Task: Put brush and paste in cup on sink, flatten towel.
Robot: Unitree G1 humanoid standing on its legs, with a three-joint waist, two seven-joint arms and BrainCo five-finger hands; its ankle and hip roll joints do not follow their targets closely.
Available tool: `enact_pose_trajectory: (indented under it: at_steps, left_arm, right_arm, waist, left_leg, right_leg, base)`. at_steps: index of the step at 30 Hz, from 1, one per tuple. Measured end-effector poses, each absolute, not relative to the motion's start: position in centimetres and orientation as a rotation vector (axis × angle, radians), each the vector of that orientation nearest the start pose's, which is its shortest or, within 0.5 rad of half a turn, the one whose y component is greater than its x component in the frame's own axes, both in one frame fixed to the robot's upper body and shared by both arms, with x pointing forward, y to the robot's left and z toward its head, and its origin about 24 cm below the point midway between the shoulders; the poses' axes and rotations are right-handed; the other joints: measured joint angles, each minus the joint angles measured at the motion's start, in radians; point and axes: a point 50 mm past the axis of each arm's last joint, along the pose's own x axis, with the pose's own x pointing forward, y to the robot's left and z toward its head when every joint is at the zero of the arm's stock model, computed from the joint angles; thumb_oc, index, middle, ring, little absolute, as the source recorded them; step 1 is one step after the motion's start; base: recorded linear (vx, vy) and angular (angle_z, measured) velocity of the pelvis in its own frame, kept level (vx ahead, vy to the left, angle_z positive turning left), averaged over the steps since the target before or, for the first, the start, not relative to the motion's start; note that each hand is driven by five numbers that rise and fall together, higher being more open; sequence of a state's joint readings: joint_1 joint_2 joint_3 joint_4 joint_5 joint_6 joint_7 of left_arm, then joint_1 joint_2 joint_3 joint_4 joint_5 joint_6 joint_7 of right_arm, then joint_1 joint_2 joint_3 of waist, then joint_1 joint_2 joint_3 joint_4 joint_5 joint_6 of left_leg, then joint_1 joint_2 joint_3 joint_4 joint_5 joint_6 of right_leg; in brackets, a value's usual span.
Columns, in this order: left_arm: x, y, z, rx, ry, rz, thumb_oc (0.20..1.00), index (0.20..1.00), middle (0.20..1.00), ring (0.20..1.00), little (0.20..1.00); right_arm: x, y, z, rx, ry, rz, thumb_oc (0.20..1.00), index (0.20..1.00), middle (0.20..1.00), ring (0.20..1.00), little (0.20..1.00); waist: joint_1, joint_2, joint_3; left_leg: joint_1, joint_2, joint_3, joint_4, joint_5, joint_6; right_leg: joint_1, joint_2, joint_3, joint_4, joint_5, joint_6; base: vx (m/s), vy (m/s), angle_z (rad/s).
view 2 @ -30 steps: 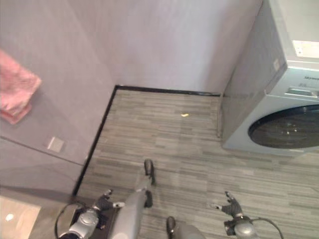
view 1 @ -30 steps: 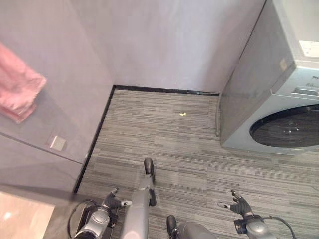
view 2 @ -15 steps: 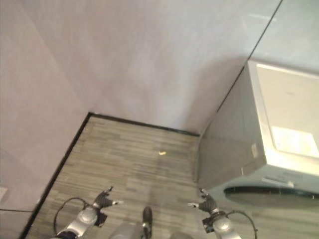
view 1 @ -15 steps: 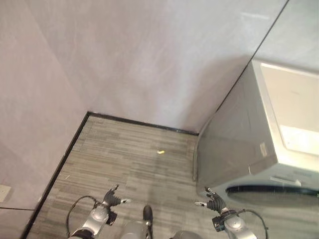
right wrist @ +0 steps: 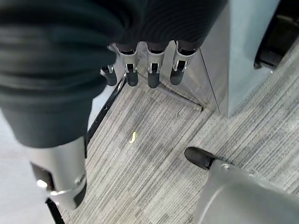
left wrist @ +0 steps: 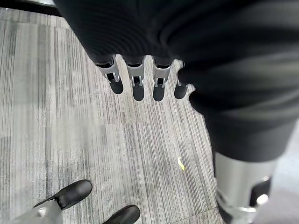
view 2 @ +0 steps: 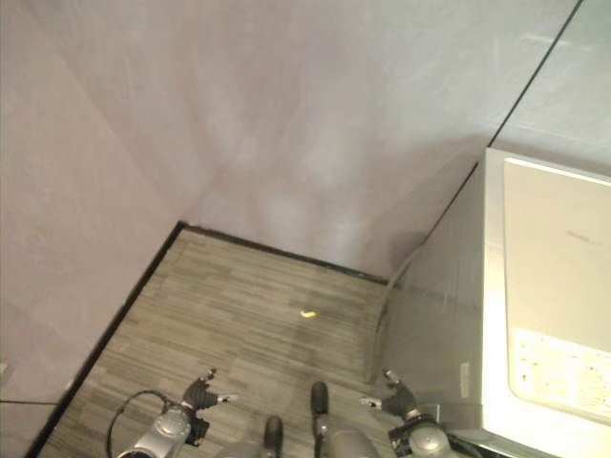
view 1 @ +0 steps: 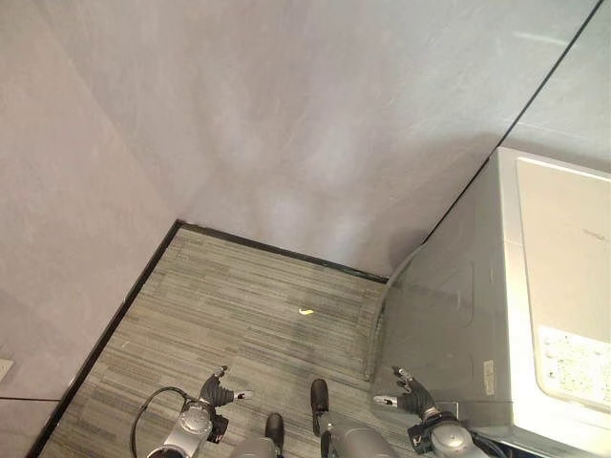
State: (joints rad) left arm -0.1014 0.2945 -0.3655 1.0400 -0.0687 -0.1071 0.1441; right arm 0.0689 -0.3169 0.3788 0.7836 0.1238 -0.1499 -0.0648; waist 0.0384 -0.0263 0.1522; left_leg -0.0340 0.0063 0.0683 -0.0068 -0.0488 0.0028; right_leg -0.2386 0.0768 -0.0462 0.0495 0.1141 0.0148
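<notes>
Grey striped floor: one yellow scrap, one washing machine; left hand, right hand spread, empty.

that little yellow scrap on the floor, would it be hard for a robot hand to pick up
Probably awkward: the yellow scrap looks tiny and thin and lies flat on the striped floor, leaving little to pinch. It is likely very light, so a push may just slide it. Whether it is stiff or soft is too small to tell.

left robot hand low, fingers relaxed | right robot hand same, empty
</notes>
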Motion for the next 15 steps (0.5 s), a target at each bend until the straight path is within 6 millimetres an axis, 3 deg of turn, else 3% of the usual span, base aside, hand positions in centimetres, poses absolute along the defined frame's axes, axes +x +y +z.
enact_pose_trajectory:
  at_steps: [1, 2, 5, 13, 15]
  left_arm:
    - [17.2, 21.5, -12.8, 0.456, 0.836, -0.037, 1.000, 1.000, 1.000, 1.000, 1.000]
    - [17.3, 21.4, -12.8, 0.455, 0.833, -0.039, 1.000, 1.000, 1.000, 1.000, 1.000]
    - [16.7, 21.4, -13.3, 0.434, 0.866, -0.019, 1.000, 1.000, 1.000, 1.000, 1.000]
    - [17.0, 21.5, -13.1, 0.421, 0.854, 0.002, 1.000, 1.000, 1.000, 1.000, 1.000]
    - [17.9, 21.2, -12.5, 0.376, 0.802, 0.020, 1.000, 1.000, 1.000, 1.000, 1.000]
  right_arm:
    - [14.7, -19.8, -12.2, -0.321, 0.755, 0.138, 1.000, 1.000, 1.000, 1.000, 1.000]
    - [14.5, -19.7, -12.3, -0.316, 0.760, 0.138, 1.000, 1.000, 1.000, 1.000, 1.000]
    - [13.9, -19.8, -12.6, -0.315, 0.778, 0.138, 1.000, 1.000, 1.000, 1.000, 1.000]
    - [14.8, -20.9, -12.1, -0.350, 0.764, 0.127, 1.000, 1.000, 1.000, 1.000, 1.000]
    - [14.7, -21.3, -12.2, -0.364, 0.772, 0.125, 1.000, 1.000, 1.000, 1.000, 1.000]
  waist:
    - [-0.001, 0.000, -0.002]
    - [-0.001, -0.001, -0.002]
    - [0.000, 0.012, 0.000]
    - [0.012, 0.009, 0.034]
    - [0.030, 0.015, 0.055]
  left_leg:
    - [0.003, -0.008, -0.004, 0.005, -0.008, -0.007]
    - [0.005, -0.010, -0.006, 0.010, -0.008, -0.006]
    - [-0.005, -0.011, -0.011, 0.028, -0.012, -0.008]
    - [-0.052, -0.018, -0.034, 0.067, -0.022, -0.007]
    - [-0.082, -0.008, -0.064, 0.072, -0.026, -0.003]
  right_leg:
    - [-0.003, -0.005, 0.000, 0.024, -0.026, 0.002]
    - [-0.001, -0.006, 0.001, 0.024, -0.028, -0.021]
    - [0.029, -0.002, 0.003, -0.028, -0.007, -0.029]
    - [0.024, -0.019, -0.010, -0.049, 0.002, -0.011]
    - [-0.018, -0.027, -0.047, 0.037, -0.025, -0.019]
  base:
    - [0.03, -0.034, 0.13]
    - [0.03, -0.045, 0.10]
    - [0.00, -0.012, 0.01]
    - [-0.02, -0.039, 0.11]
    - [0.01, -0.057, 0.45]
